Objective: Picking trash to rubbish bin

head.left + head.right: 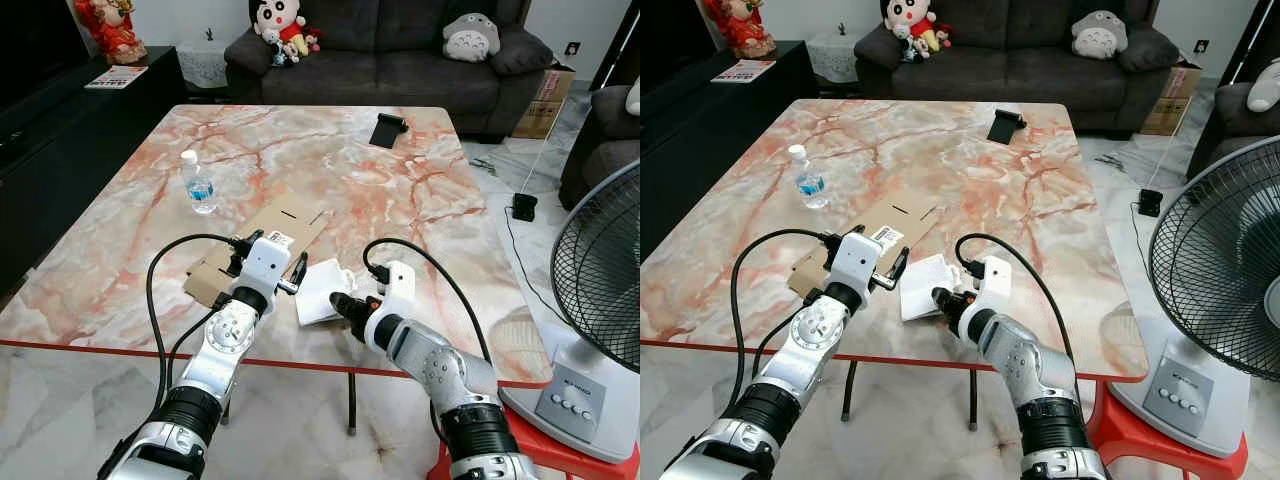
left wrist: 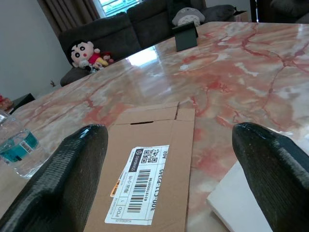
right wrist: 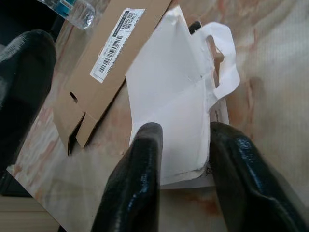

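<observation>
A flat white paper bag [image 1: 318, 290] with handles lies near the front edge of the marble table [image 1: 420, 200]. My right gripper [image 3: 181, 140] is open, its fingers partly closed over the bag's near edge, low on the table. Just left of the bag is a flattened cardboard box [image 1: 275, 225] with a barcode label. My left gripper [image 1: 269, 268] hovers open just above that cardboard, fingers [image 2: 72, 169] spread wide. A small water bottle [image 1: 199, 184] stands upright farther left.
A black phone-like object [image 1: 386, 130] lies at the table's far side. A standing fan [image 1: 600, 270] and a red stool [image 1: 545, 455] are close on my right. A dark sofa [image 1: 400, 60] with plush toys stands behind, a black cabinet [image 1: 60, 130] on the left.
</observation>
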Robot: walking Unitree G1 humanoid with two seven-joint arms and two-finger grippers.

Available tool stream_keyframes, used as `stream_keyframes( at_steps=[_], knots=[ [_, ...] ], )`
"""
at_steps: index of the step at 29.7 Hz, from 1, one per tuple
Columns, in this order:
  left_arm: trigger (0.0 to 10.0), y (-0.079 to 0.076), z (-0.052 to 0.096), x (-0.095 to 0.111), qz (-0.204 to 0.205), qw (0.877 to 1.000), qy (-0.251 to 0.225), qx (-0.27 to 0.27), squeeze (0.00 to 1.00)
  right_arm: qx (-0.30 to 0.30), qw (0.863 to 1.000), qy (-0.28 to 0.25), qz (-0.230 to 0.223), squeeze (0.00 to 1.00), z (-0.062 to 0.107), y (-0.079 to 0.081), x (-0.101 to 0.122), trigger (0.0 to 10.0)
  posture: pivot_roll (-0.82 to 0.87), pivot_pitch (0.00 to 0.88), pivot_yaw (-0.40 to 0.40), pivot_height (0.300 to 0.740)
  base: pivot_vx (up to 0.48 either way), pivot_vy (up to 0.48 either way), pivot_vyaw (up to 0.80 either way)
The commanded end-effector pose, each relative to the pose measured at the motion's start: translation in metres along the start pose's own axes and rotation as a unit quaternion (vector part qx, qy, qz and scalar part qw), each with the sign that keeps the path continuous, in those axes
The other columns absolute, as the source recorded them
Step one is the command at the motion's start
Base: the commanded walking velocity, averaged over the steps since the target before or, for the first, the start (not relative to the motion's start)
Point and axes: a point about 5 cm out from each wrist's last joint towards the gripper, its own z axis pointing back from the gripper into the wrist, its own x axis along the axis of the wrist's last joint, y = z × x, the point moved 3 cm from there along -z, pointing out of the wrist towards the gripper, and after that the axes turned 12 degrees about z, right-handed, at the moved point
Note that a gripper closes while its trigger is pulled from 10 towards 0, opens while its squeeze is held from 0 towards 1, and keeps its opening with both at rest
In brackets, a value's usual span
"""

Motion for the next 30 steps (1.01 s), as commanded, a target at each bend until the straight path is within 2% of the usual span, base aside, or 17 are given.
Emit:
stream_keyframes(
  at_steps=[1, 15, 21, 26, 27, 28, 30],
  knots=[
    [10.0, 0.001, 0.0, 0.002, -0.001, 1.0, -0.003, -0.001, 0.0, 0.0, 1.0, 0.001, 0.008, 0.0, -0.001, 0.001, -0.001, 0.0, 0.08, 0.01, 0.017, 0.74, 0.0, 0.0, 0.0],
    [10.0, 0.0, 0.0, 0.002, -0.001, 1.0, -0.004, -0.002, 0.0, -0.003, 1.0, -0.01, 0.016, 0.0, -0.002, -0.001, 0.002, 0.0, 0.08, 0.003, 0.019, 0.74, 0.0, 0.0, 0.0],
    [10.0, 0.0, 0.004, 0.001, 0.029, 1.0, -0.005, 0.01, 0.0, 0.0, 1.0, -0.023, 0.018, 0.0, -0.002, 0.001, 0.005, 0.0, 0.08, 0.0, 0.026, 0.74, 0.0, 0.0, 0.0],
    [10.0, 0.003, 0.008, 0.0, 0.053, 0.998, -0.009, 0.025, 0.0, -0.012, 0.998, -0.061, 0.011, 0.0, -0.003, 0.0, 0.019, 0.0, 0.08, 0.0, 0.039, 0.74, 0.0, 0.0, 0.0],
    [10.0, 0.004, 0.009, 0.001, 0.056, 0.998, -0.012, 0.027, 0.0, -0.017, 0.997, -0.071, 0.016, 0.0, -0.003, 0.0, 0.022, 0.0, 0.08, 0.0, 0.042, 0.74, 0.0, 0.0, 0.0],
    [10.0, 0.008, 0.01, 0.004, 0.062, 0.997, -0.021, 0.039, 0.0, -0.042, 0.99, -0.104, 0.086, 0.0, -0.001, -0.003, 0.036, 0.0, 0.08, 0.0, 0.047, 0.74, 0.0, 0.0, 0.0],
    [10.0, 0.011, 0.011, 0.005, 0.066, 0.996, -0.025, 0.047, 0.0, -0.054, 0.981, -0.121, 0.138, 0.0, 0.0, -0.002, 0.044, 0.0, 0.08, 0.0, 0.05, 0.74, 0.0, 0.0, 0.0]
  ],
)
